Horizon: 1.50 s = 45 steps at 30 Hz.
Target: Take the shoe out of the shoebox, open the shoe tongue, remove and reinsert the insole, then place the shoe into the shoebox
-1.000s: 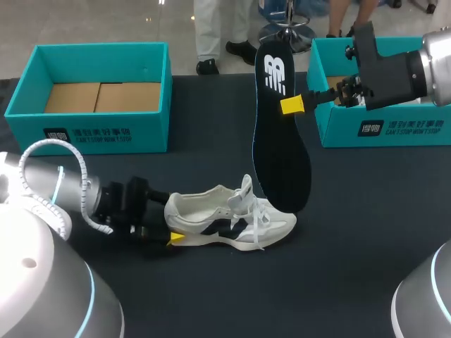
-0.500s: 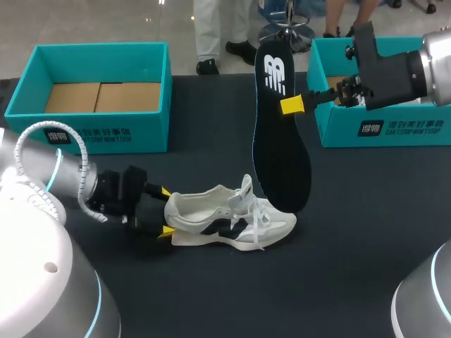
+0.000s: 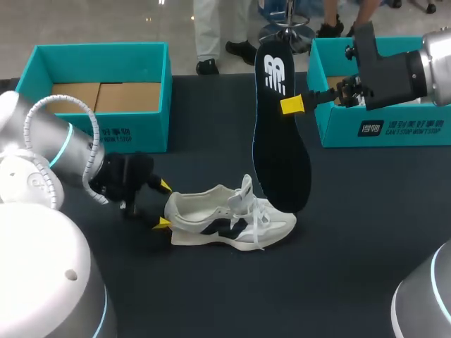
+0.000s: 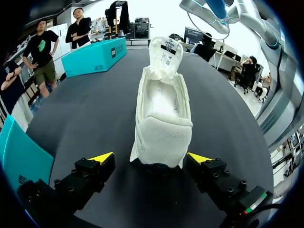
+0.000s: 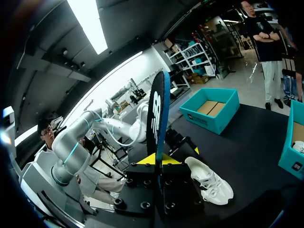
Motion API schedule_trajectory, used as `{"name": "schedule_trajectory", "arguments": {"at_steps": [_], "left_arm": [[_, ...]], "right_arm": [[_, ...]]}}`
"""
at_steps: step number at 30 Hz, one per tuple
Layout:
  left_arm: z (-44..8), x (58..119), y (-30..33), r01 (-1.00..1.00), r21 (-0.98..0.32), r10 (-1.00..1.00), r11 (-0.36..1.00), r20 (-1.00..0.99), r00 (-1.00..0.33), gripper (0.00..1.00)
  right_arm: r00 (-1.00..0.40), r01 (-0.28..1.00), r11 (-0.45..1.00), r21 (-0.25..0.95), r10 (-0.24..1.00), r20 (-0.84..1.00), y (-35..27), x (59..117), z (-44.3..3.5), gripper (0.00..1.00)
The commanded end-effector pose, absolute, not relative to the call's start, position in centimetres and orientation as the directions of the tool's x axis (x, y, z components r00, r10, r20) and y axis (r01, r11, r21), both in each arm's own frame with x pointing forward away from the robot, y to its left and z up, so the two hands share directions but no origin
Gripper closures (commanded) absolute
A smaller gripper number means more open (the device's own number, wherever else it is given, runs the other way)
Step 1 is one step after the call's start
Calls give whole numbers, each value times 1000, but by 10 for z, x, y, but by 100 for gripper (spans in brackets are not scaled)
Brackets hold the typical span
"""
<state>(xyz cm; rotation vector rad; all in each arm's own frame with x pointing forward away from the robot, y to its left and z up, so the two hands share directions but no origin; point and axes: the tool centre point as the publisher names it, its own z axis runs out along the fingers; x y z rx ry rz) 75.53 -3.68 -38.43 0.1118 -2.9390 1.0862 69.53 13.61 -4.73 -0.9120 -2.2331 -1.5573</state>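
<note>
Shoe lies heel-first at the spread left claw; right claw pinches the insole upright.

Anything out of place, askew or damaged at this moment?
Nothing damaged or spilled. The insole is out of the shoe, held on end by the right gripper, which fits the task. The shoe stands upright; the left gripper is open, one finger on each side of its heel.

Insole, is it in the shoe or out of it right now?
Out. The right jaws hold the black insole upright in the air, its lower end near the white shoe.
</note>
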Motion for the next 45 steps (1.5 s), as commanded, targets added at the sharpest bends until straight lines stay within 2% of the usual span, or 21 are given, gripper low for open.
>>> {"name": "schedule_trajectory", "arguments": {"at_steps": [1,8,25,40,45], "left_arm": [[-381,754,-34,-69,-642,-64,764,32,-997,0],[-381,754,-34,-69,-642,-64,764,32,-997,0],[-363,747,-28,-97,-357,-98,929,14,-995,0],[-346,738,-49,-45,-149,-57,988,-75,-996,0],[-345,737,-52,-28,-126,-35,992,-52,-998,0]], "right_arm": [[-765,631,227,742,341,547,139,698,-47,100],[-765,631,227,742,341,547,139,698,-47,100],[-765,631,227,742,341,547,139,698,-47,100],[-765,631,227,742,341,547,139,698,-47,100],[-765,631,227,742,341,547,139,698,-47,100]]}}
